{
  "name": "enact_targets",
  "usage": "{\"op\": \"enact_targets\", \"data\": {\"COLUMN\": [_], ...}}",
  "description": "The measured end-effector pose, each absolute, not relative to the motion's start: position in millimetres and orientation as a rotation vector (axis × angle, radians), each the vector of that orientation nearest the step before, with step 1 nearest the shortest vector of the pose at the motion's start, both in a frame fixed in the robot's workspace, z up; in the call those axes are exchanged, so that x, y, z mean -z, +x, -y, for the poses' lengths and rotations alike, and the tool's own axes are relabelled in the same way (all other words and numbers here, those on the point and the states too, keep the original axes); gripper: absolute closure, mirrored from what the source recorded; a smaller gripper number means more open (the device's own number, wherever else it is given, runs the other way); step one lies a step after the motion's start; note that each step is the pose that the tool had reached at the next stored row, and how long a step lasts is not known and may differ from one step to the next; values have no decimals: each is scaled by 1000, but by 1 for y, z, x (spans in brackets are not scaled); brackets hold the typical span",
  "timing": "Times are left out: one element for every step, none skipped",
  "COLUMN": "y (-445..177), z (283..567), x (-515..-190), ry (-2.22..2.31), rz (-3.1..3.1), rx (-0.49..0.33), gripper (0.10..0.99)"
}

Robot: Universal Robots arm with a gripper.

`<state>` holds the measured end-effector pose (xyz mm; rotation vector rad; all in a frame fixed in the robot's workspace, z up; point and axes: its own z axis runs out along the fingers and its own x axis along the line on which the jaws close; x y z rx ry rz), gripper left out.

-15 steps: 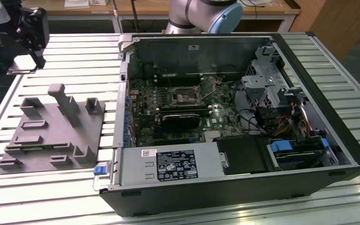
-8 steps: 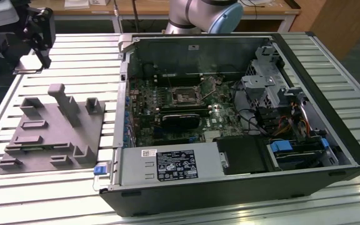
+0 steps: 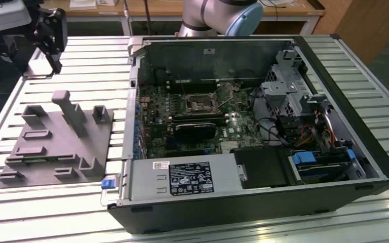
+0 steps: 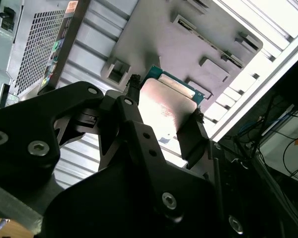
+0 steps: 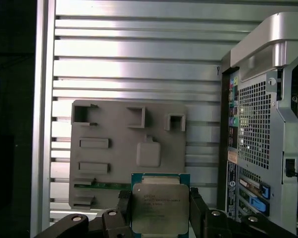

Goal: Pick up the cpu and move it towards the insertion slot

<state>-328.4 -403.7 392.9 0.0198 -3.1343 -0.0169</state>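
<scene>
Now, jaws clamped on two opposite edges of cpu (image 5: 160, 210), held clear of grey block (image 5: 114, 144) on slatted counter (image 5: 139, 54); insertion slot (image 3: 198, 103) well apart, inside open pc case (image 3: 262, 210), twd exterior view's right of block.

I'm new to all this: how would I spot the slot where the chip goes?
Look inside the open black computer case. On its circuit board, the insertion slot sits near the black rectangular card. It alone is a small square, shiny metal framing a dark centre.
</scene>
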Motion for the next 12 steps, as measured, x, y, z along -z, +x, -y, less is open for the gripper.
{"op": "enact_targets", "data": {"y": [-327,-326,-324,-323,-322,-320,-319,-317,-316,-315,-313,-312], "z": [404,404,404,404,404,404,404,404,404,404,404,404], "x": [-393,-393,-393,-393,-393,-393,-393,-393,-393,-393,-393,-393], "ry": [20,20,20,20,20,20,20,20,20,20,20,20], "rz": [3134,3134,3134,3134,3134,3134,3134,3134,3134,3134,3134,3134], "rx": [17,17,17,17,17,17,17,17,17,17,17,17], "gripper": [541,541,541,541,541,541,541,541,541,541,541,541]}}
